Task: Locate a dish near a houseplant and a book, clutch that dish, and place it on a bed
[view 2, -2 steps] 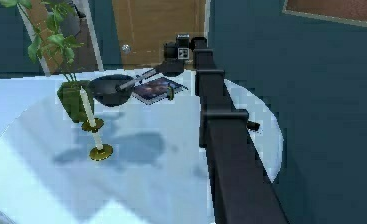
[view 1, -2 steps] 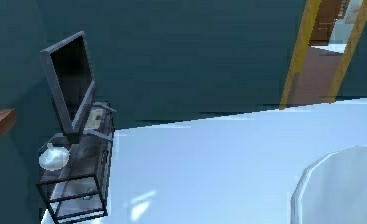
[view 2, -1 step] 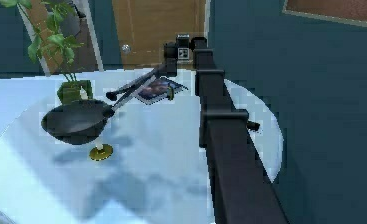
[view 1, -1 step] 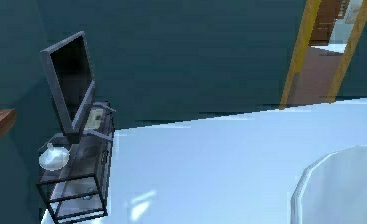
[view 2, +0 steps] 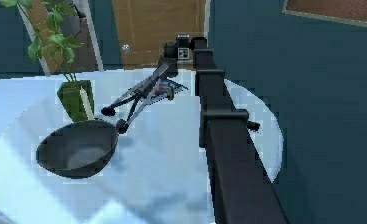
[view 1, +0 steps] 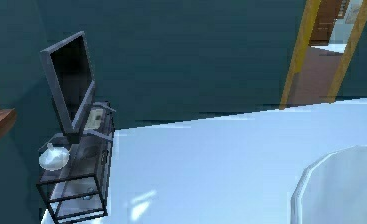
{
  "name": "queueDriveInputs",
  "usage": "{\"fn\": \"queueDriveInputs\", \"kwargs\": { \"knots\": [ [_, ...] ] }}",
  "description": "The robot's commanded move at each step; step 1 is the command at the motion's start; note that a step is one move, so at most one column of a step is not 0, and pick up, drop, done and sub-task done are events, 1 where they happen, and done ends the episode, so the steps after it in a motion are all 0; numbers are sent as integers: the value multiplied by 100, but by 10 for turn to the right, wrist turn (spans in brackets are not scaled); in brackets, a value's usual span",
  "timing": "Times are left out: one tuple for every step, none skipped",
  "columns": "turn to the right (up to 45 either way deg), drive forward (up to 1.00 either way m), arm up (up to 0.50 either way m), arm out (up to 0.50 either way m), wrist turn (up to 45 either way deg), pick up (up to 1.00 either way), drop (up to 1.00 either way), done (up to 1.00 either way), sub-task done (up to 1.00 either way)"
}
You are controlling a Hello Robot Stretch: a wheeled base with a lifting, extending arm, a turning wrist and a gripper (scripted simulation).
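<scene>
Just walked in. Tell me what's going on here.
A Stretch robot's arm extends across a round pale table. Its gripper points toward a dark dish that lies on the table next to a potted houseplant. Because the dish sits on the surface right by the fingers, I cannot tell whether the gripper holds anything. In the forward view, a television stands on a low rack.

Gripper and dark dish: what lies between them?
In the arm side view, nothing lies between them; the gripper's fingertips reach right to the dish's rim.
</scene>
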Motion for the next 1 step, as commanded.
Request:
{"fn": "queueDriveInputs", "kwargs": {
  "knots": [
    [0,0,0,-48,0,0,0,0,0]
  ]
}}
